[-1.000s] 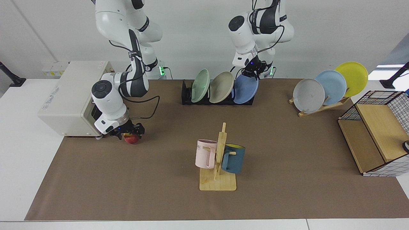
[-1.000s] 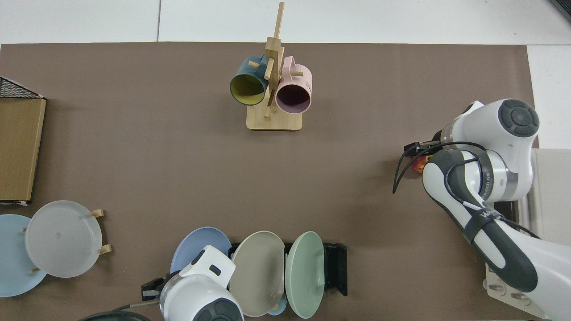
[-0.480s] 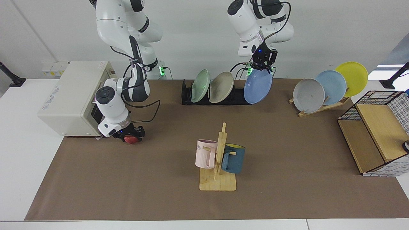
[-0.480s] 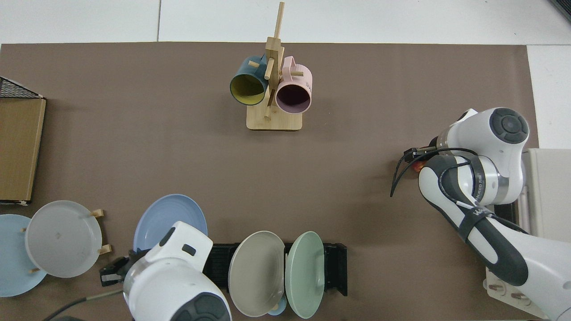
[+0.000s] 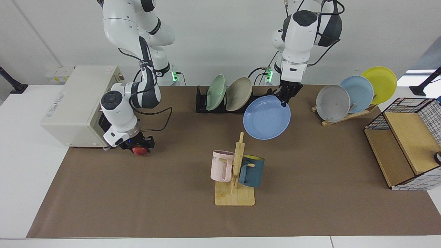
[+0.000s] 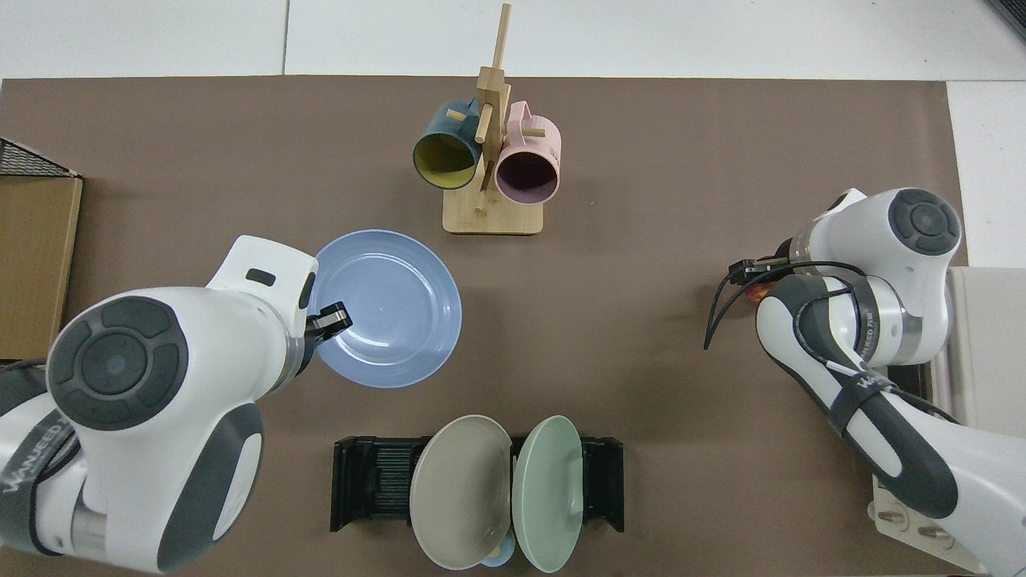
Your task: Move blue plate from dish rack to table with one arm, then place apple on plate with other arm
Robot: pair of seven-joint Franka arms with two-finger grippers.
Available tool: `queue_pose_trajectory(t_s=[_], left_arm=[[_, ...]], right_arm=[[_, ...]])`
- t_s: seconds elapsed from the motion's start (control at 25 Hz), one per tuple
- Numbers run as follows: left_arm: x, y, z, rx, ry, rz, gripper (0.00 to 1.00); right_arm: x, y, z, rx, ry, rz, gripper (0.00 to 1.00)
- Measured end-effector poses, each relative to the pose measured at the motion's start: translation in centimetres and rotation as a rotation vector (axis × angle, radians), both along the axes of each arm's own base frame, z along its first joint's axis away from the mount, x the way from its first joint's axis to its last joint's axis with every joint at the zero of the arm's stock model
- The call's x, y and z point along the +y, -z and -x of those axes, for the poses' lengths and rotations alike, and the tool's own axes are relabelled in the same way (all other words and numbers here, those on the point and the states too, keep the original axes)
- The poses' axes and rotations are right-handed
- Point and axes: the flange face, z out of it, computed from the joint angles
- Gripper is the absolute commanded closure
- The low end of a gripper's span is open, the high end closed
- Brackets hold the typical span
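Observation:
The blue plate (image 5: 267, 117) (image 6: 393, 308) hangs nearly flat above the brown mat of the table (image 5: 310, 165), in front of the black dish rack (image 5: 201, 101) (image 6: 365, 481). My left gripper (image 5: 284, 100) (image 6: 330, 320) is shut on its rim. The plate is between the rack and the mug stand. At the mat's other end, the red apple (image 5: 139, 150) (image 6: 753, 294) sits low on the mat, mostly hidden. My right gripper (image 5: 139, 147) (image 6: 749, 272) is down over it, fingers closed on its sides.
A green plate (image 5: 216, 92) and a beige plate (image 5: 238, 93) stay in the rack. A wooden mug stand (image 5: 235, 172) carries a pink and a teal mug. A wooden plate stand (image 5: 348, 115), a white box (image 5: 72, 106) and a wire basket (image 5: 406, 144) line the edges.
The left arm lifted the blue plate out of the rack, swung it forward and turned it from upright to nearly flat over the mat. The right gripper lowered onto the apple and stays there.

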Motion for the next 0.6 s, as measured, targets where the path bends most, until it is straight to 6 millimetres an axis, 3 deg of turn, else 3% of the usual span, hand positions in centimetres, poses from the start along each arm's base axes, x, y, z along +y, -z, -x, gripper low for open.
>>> queue_pose_trajectory(t_s=[0.16, 0.28, 0.44, 0.6], left_arm=[[-1.7, 2.8, -1.2, 0.0, -0.048, 0.115, 1.0], [-4.0, 6.0, -1.5, 0.024, -0.051, 0.157, 1.0], [-7.3, 10.5, -0.9, 0.049, -0.075, 0.2, 1.0], [-9.4, 13.9, 0.1, 0.069, -0.091, 0.222, 1.0]], right_arm=[[0.1, -2.7, -0.3, -0.005, -0.001, 0.0, 1.0], [0.3, -5.9, -0.4, 0.013, -0.004, -0.001, 1.0], [0.5, -10.6, -0.6, 0.03, -0.006, 0.0, 1.0], [0.5, -15.0, -0.5, 0.027, -0.006, 0.0, 1.0]])
